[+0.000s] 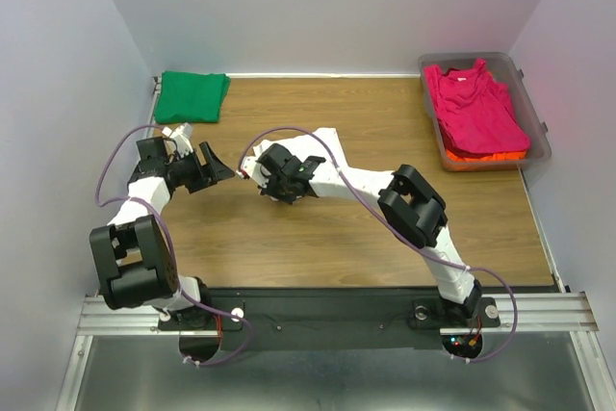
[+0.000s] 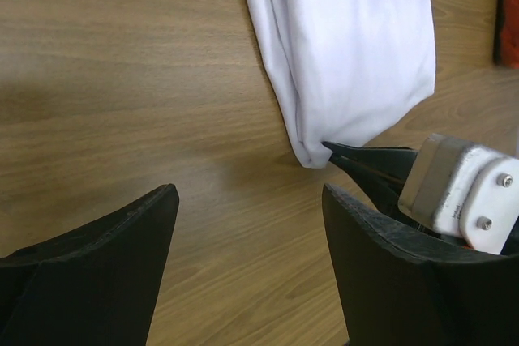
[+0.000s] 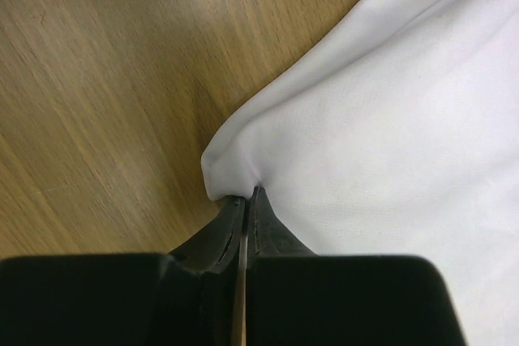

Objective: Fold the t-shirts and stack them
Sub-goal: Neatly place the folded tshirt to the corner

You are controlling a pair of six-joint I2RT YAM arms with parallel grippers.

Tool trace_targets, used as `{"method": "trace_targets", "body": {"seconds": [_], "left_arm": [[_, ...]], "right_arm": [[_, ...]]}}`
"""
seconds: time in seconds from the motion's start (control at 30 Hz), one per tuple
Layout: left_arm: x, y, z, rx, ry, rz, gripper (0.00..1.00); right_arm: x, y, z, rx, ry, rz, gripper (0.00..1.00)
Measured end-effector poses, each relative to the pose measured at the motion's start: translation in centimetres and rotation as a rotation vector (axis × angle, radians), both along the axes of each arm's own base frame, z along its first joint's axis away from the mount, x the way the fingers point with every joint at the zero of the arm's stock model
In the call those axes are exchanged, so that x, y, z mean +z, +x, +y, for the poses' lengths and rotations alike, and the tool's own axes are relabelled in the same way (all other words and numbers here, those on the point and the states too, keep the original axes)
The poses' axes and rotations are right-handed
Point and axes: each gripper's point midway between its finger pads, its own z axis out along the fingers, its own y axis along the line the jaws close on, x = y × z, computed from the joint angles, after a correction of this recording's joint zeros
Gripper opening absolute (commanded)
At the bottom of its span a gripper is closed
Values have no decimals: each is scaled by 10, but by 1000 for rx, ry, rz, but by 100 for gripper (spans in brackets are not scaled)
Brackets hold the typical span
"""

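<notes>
We judge the task to be partway along. The green t-shirt (image 1: 193, 95) lies folded in the far left corner of the table (image 1: 366, 238). The magenta-pink t-shirt (image 1: 476, 108) and the orange t-shirt (image 1: 491, 155) under it are in the tub (image 1: 541, 137) at the far right, and they do not look folded yet. The white t-shirt (image 3: 389, 119) is the one in hand: the right gripper (image 3: 246, 200) has its fingers pressed together on a rounded fold at the edge of the cloth. The left gripper (image 2: 249, 196) is spread wide and holds nothing — only bare wood shows between its fingers. The pinched corner of the shirt lies just beyond them, a little to the right, not touching.
</notes>
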Motion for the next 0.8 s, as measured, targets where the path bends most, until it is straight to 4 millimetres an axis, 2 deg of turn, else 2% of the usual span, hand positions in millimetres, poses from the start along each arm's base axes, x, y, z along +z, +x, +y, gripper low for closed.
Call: {"method": "trace_targets", "body": {"seconds": [0.07,0.27,0.53,0.73,0.8], "left_arm": [[-4,1,0,32,-24,20,91],[-17,14,-7,112,-91,70,94],[-35,34,-51,128,-168,120,96],[-52,40,-79,140,-213,180,96],[-51,45,-84,152,-221,173,97]], "right_arm": [[0,0,1,-5,7,8,1],[13,7,8,-39,80,45,1],[36,24,15,-91,180,82,1],[40,25,17,-105,208,106,1],[41,24,18,-105,216,112,1]]}}
